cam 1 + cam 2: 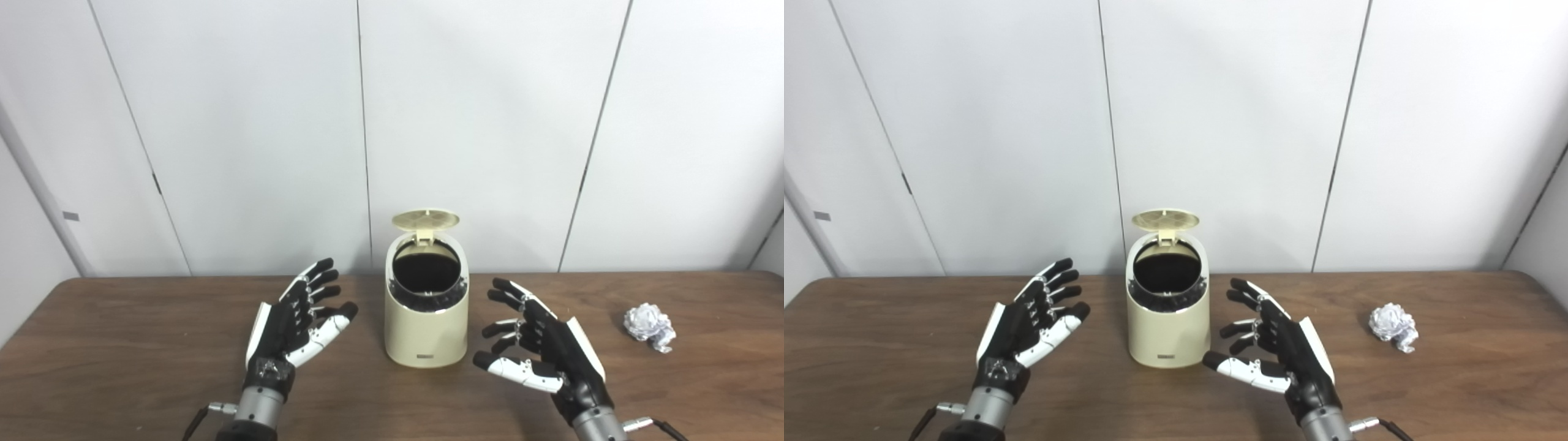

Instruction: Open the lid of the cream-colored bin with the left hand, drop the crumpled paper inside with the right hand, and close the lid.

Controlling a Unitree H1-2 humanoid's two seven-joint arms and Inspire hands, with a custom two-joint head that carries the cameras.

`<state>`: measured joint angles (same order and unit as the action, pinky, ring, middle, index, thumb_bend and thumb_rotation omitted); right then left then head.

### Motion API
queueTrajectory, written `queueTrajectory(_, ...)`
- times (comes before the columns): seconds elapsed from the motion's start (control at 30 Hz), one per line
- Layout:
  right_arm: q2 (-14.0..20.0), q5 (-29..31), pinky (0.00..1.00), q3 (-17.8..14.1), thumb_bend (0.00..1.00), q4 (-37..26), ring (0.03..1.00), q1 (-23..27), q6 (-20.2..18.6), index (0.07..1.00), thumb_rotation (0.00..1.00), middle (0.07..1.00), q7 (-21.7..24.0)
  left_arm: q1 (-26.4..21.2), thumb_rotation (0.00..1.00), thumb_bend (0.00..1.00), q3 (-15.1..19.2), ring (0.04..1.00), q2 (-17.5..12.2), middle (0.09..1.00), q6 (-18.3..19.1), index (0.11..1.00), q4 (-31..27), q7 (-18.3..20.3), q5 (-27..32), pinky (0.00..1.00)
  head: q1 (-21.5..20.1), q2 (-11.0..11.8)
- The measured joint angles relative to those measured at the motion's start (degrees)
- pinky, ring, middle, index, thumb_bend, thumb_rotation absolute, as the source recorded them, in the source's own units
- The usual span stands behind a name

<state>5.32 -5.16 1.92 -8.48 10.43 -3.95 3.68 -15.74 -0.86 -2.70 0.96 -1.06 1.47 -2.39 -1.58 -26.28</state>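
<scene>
So the lid (426,219) stands open on the bin (426,334). My left hand (298,321) and right hand (538,343) hover spread and empty either side. I judge the paper (650,326), lying well right on the table (122,343), remains ungrabbed; closing follows.

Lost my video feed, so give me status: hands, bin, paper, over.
Left hand and right hand open, empty, flanking cream-colored plastic bin. Round lid up, mouth clear. Crumpled white paper ball on wooden table, right of right hand. Nothing in between.
</scene>
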Motion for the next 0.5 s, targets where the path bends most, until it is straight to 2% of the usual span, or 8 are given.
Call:
queueTrajectory(0.13, 0.27, 0.26, 0.47, -0.47, 0.68, -0.21, 0.601, 0.00, -0.03, 0.844, 0.25, 0.829, 0.08, 1.37, 0.27, 0.72, 0.00, 0.843, -0.04, 0.886, -0.01, 0.916, 1.40, 1.40, 1.21, 0.75, -0.71, 0.18)
queueTrajectory(0.23, 0.34, 0.26, 0.47, -0.93, 0.71, -0.23, 0.603, 0.00, -0.01, 0.841, 0.25, 0.834, 0.02, 2.29, 0.21, 0.71, 0.04, 0.845, -0.11, 0.883, -0.16, 0.914, 1.88, 2.28, 2.20, 0.73, -2.02, 0.09)
queueTrajectory(0.3, 0.38, 0.16, 0.52, -1.36, 0.69, -0.72, 0.602, -0.01, -0.31, 0.834, 0.20, 0.830, -0.06, 2.45, 0.18, 0.70, 0.00, 0.841, -0.26, 0.881, -1.09, 0.913, 2.78, 2.75, 2.44, 0.71, -3.51, 0.09)
queueTrajectory(0.37, 0.71, -0.25, 0.53, -1.53, 0.68, -2.10, 0.585, 0.13, -0.78, 0.831, 0.16, 0.818, -0.08, 2.47, 0.15, 0.69, -0.09, 0.839, -0.78, 0.882, -1.87, 0.912, 3.43, 3.44, 2.44, 0.70, -4.92, 0.44)
queueTrajectory(0.43, 1.46, -1.20, 0.54, -1.57, 0.67, -3.68, 0.572, 0.57, -2.48, 0.829, 0.10, 0.803, -0.03, 2.39, 0.14, 0.69, -0.10, 0.838, -1.23, 0.879, -2.49, 0.910, 3.78, 3.85, 2.46, 0.70, -5.97, 0.70)
queueTrajectory(0.47, 2.07, -1.97, 0.55, -1.51, 0.68, -4.76, 0.577, 1.03, -4.20, 0.833, 0.10, 0.801, 0.23, 2.36, 0.13, 0.69, -0.05, 0.837, -1.38, 0.878, -2.76, 0.910, 4.02, 3.89, 2.46, 0.69, -5.98, 0.70)
queueTrajectory(0.5, 2.85, -2.71, 0.55, -1.38, 0.69, -5.97, 0.584, 1.59, -6.38, 0.834, 0.11, 0.798, 0.90, 2.33, 0.13, 0.69, -0.03, 0.838, -1.49, 0.878, -3.16, 0.911, 4.44, 3.92, 2.46, 0.69, -7.72, 1.14)
